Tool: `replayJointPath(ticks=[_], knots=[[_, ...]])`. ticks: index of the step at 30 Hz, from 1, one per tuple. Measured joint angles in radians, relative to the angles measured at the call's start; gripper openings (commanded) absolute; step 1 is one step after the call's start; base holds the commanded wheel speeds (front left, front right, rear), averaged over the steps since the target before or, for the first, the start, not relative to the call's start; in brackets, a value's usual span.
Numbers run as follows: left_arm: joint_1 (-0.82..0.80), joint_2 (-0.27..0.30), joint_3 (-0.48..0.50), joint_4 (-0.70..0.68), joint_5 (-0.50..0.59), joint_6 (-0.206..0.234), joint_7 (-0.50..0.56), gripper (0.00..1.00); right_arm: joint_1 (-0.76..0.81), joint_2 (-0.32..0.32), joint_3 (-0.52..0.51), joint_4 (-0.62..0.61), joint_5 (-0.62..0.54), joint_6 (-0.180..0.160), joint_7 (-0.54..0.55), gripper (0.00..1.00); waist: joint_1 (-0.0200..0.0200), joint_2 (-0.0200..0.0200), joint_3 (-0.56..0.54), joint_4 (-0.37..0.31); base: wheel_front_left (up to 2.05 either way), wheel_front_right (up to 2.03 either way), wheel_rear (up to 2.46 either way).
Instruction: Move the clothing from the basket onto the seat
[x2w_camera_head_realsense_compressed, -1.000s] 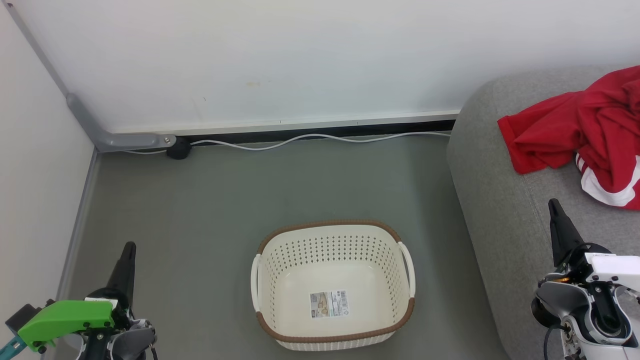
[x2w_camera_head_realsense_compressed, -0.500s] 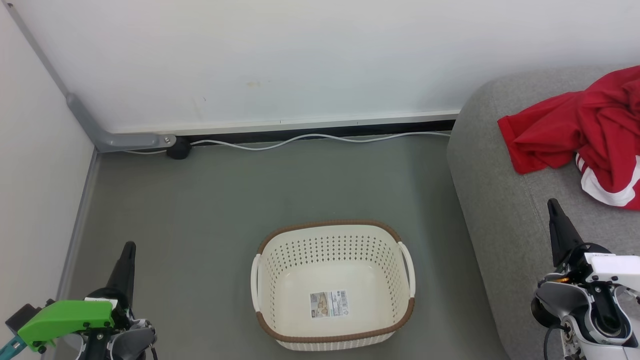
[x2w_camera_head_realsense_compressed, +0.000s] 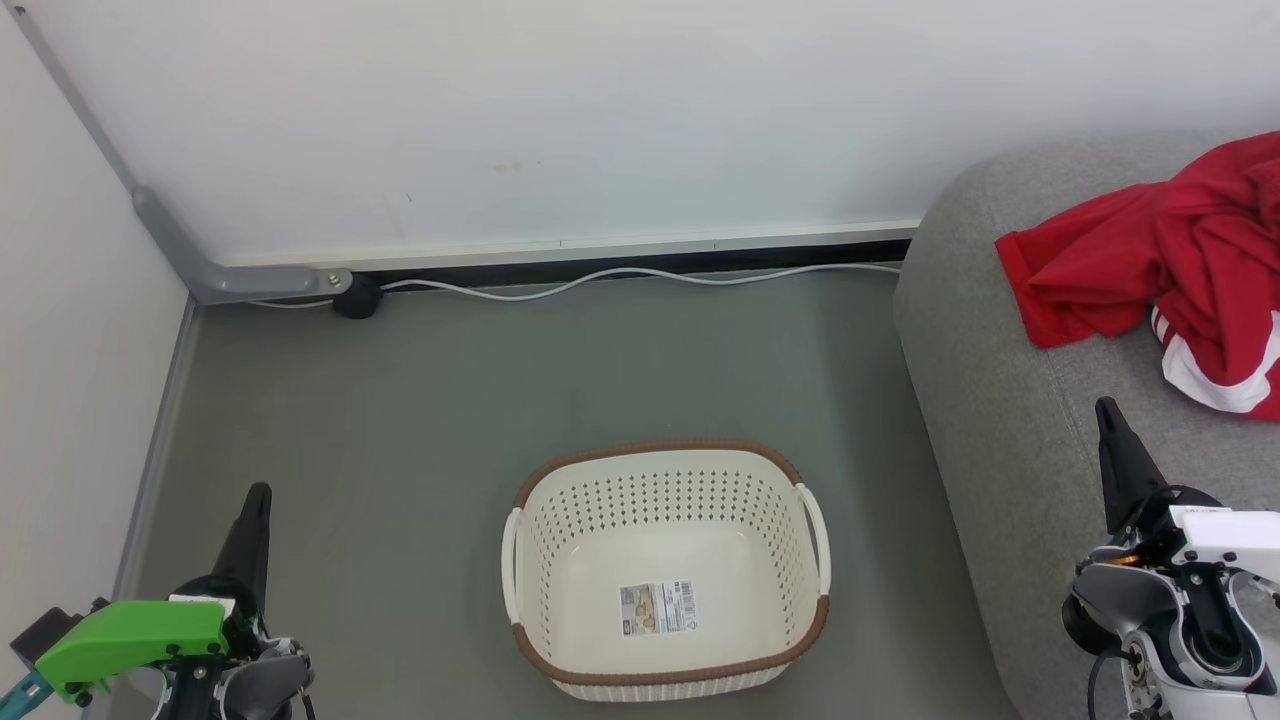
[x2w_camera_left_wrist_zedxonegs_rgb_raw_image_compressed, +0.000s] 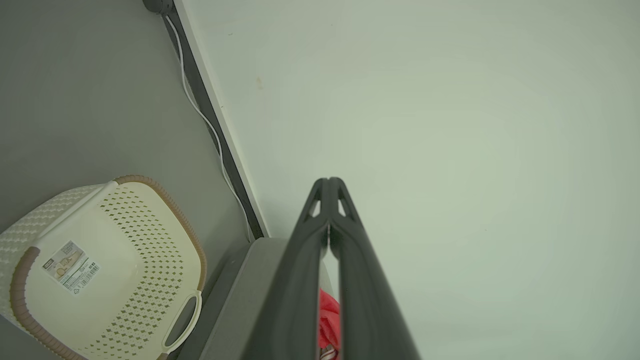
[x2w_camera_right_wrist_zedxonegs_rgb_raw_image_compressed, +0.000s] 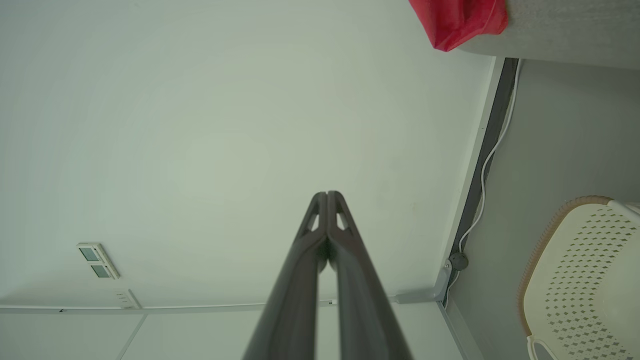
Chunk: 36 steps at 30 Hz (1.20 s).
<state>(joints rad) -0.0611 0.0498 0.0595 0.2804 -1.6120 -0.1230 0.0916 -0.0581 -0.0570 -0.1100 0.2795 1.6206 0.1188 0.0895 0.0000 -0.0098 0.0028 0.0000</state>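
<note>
Nearest the robot, at the lower left of the head view, the left gripper (x2w_camera_head_realsense_compressed: 258, 492) is pointing up with its two dark fingers pressed together, tip to tip, gripping only each other; the left wrist view is showing the same closed tips. At the lower right, the right gripper (x2w_camera_head_realsense_compressed: 1105, 408) is showing against the front of the seat (x2w_camera_head_realsense_compressed: 990, 400), its fingers likewise drawn tight together; whether it is touching the fabric I cannot tell. Between the two arms, the basket (x2w_camera_head_realsense_compressed: 660, 447) is standing upright on the grey floor (x2w_camera_head_realsense_compressed: 430, 400), its bare bottom showing the label sticker (x2w_camera_head_realsense_compressed: 657, 607). Farther off to the right, the clothing (x2w_camera_head_realsense_compressed: 1170, 250) is lying crumpled on the seat, well apart from the basket, white stripes showing at its near edge. Beyond, a white cable (x2w_camera_head_realsense_compressed: 600, 275) is running along the foot of the wall (x2w_camera_head_realsense_compressed: 600, 120).
</note>
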Motion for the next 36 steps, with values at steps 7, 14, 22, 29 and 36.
replayJointPath(ticks=[7, 14, 22, 29, 36], knots=[[0.000, 0.000, 0.000, 0.000, 0.000, 0.000, 0.000, 0.00, 0.000, 0.000, 0.000, 0.000, 0.000, 0.000, 0.000, 0.00, 0.0000, 0.0000, 0.000, 0.000, 0.00, 0.00, 0.00], [0.000, 0.000, 0.000, -0.001, 0.000, 0.000, 0.000, 0.00, 0.000, 0.000, -0.001, 0.000, 0.000, 0.000, 0.000, 0.00, 0.0000, 0.0000, 0.000, 0.000, 0.00, 0.00, 0.00], [0.000, 0.000, 0.001, -0.002, 0.000, 0.000, 0.000, 0.00, 0.000, 0.000, -0.001, 0.000, 0.000, 0.000, 0.001, 0.00, 0.0000, 0.0000, 0.000, 0.000, 0.00, 0.00, 0.00], [0.000, 0.000, 0.001, -0.002, 0.000, 0.000, 0.000, 0.00, 0.000, 0.001, -0.001, -0.001, 0.000, 0.000, 0.001, 0.00, 0.0000, 0.0000, 0.000, 0.000, 0.00, 0.00, 0.00], [0.000, -0.001, 0.001, -0.003, 0.000, 0.000, 0.000, 0.00, 0.000, 0.001, -0.001, -0.001, 0.000, 0.000, 0.001, 0.00, 0.0000, 0.0000, 0.000, 0.000, 0.00, 0.00, 0.00]])
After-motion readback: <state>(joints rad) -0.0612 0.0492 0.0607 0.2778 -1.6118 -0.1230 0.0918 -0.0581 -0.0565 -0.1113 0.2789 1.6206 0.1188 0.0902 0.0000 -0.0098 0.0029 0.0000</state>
